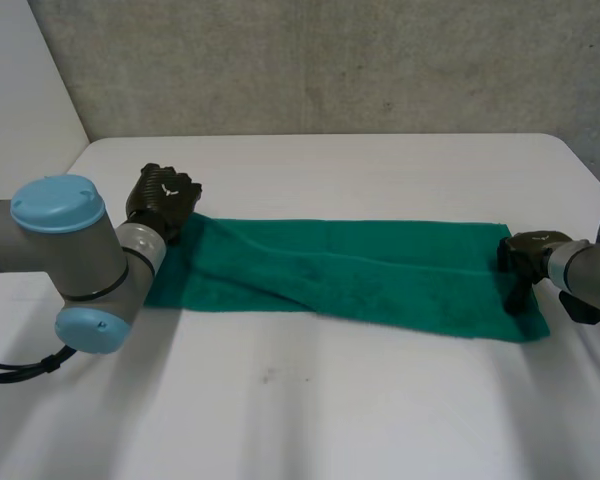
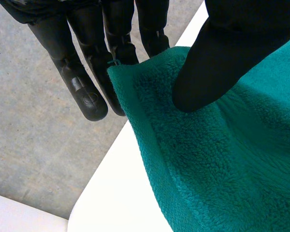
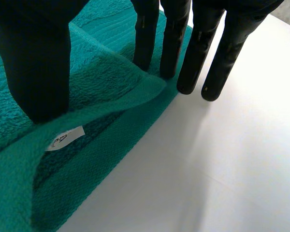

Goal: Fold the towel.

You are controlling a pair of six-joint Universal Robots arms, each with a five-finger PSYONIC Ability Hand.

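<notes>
1. one teal towel lies stretched lengthwise across the white table, in two layers at its right end.
2. the left hand pinches the towel's far left corner between thumb and fingers.
3. the right hand pinches the raised top layer at the right end.
4. one white label shows beneath that layer.

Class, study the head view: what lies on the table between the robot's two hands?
The green towel spans the whole stretch from the left hand to the right hand, each pinching one end, as the head view shows.
</notes>
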